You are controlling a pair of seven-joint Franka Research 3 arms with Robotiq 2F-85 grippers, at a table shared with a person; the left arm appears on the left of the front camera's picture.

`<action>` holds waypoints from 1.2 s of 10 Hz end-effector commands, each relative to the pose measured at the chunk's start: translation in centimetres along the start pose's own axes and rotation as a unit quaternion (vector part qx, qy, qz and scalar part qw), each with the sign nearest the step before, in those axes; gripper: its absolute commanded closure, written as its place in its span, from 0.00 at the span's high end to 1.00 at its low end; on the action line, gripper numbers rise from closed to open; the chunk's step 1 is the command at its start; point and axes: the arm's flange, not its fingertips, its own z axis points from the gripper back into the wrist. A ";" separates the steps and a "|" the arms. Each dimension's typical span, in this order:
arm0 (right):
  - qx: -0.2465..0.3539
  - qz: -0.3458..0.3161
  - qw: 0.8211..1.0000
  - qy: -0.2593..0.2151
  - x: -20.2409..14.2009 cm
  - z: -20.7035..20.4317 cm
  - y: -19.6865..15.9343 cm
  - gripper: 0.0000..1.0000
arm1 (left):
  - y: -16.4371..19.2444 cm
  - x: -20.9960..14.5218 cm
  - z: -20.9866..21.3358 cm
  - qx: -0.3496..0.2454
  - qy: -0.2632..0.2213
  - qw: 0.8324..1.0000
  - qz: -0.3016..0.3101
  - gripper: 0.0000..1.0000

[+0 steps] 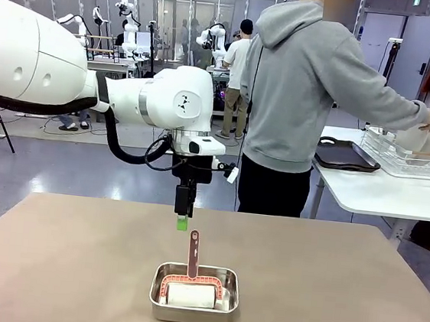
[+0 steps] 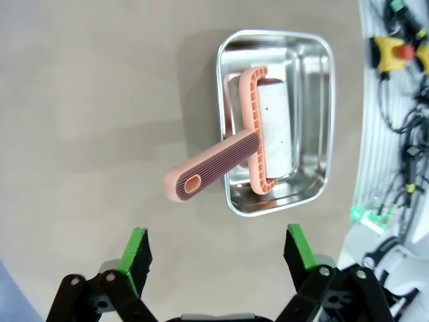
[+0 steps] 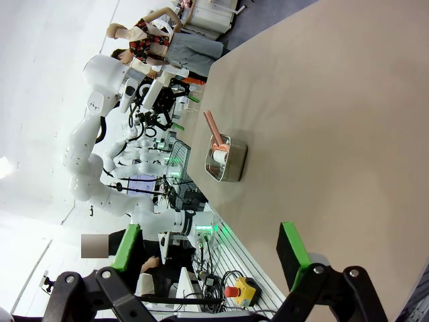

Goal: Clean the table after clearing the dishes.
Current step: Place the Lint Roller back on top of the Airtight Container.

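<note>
Risk, grasp: the roller handle [image 2: 211,173] leans over the pan rim [image 2: 225,161] at a slant; if the left gripper [image 2: 218,253] comes down off-line, the fingers [image 2: 135,258] may strike the rim or push the handle aside instead of straddling it.
Risk, pan: the steel pan [image 1: 194,294] looks light and loose on the table [image 1: 339,297]; a lift with the roller head snagged inside could drag or tip it.
Risk, person: a person [image 1: 299,93] stands at the far side, turned to a white side table [image 1: 373,189]; a wide arm sweep across the table edge could come near them.
Left fingers: spread wide, holding nothing, hovering above the table just short of the handle's free end.
Right fingers: right gripper [image 3: 211,258] also spread wide and empty, well apart from the pan, over bare table.
Pan contents: one lint roller [image 1: 191,281], white roll [image 2: 276,127] lying flat inside, salmon frame around it, handle sticking out over the rim.
Dish rack: white wire rack [image 1: 404,158] on the side table; the person's hand sets white dishes [image 1: 424,137] at it.
Tray: a dark tray [image 1: 346,154] lies beside the rack, apparently empty.
Table: tan top bare apart from the pan; wiping seems not yet begun.
</note>
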 end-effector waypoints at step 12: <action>0.004 0.009 1.000 0.001 -0.2 -0.1 0.3 1.00 | -11.1 -43.3 3.9 -0.156 -0.486 0.795 0.329 1.00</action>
